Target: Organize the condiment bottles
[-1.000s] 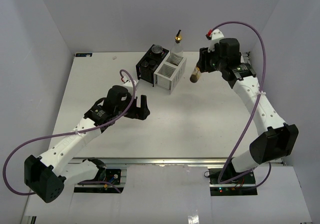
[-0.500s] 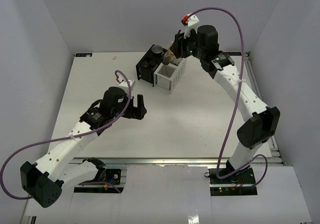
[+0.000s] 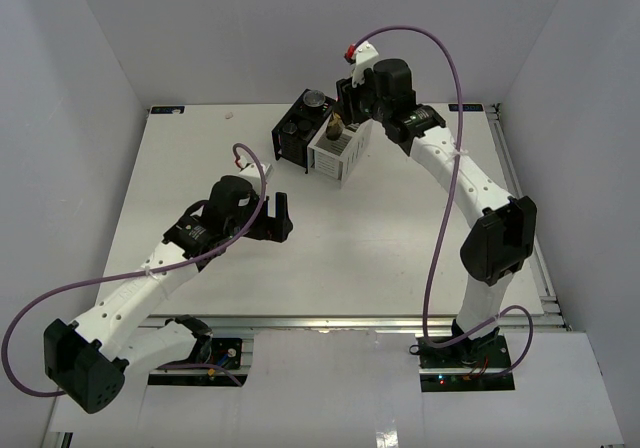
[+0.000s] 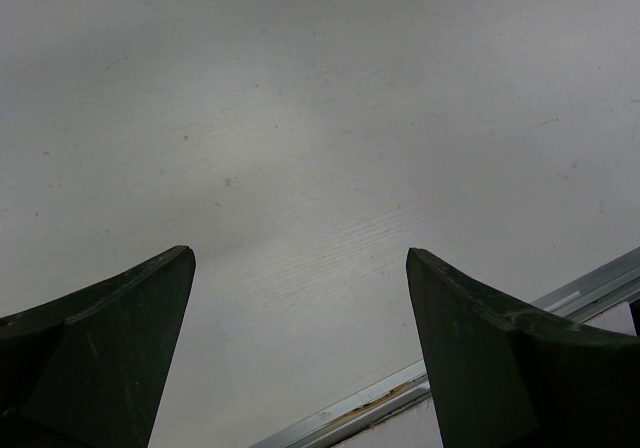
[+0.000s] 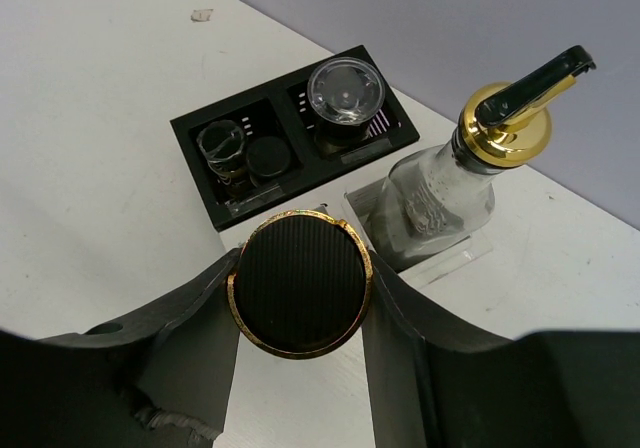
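White desk (image 3: 400, 228) under grey walls: near its far edge, the right claw (image 5: 300, 303) clamps a short jar with a gold-rimmed, ribbed black lid (image 5: 298, 268). The lid faces the wrist camera, above the white slatted rack (image 3: 335, 158). Beside it, the clear brass-spouted bottle (image 5: 440, 193) stands upright, its embossing unreadable. The left claw (image 4: 300, 258) gapes wide over bare desk.

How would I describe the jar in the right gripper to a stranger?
At the table's far end stand a black rack and a white rack. Above the white one, the right gripper clamps a jar. Unlike the tall clear brass-spouted bottle nearby, it has a dark ribbed, gold-rimmed lid.
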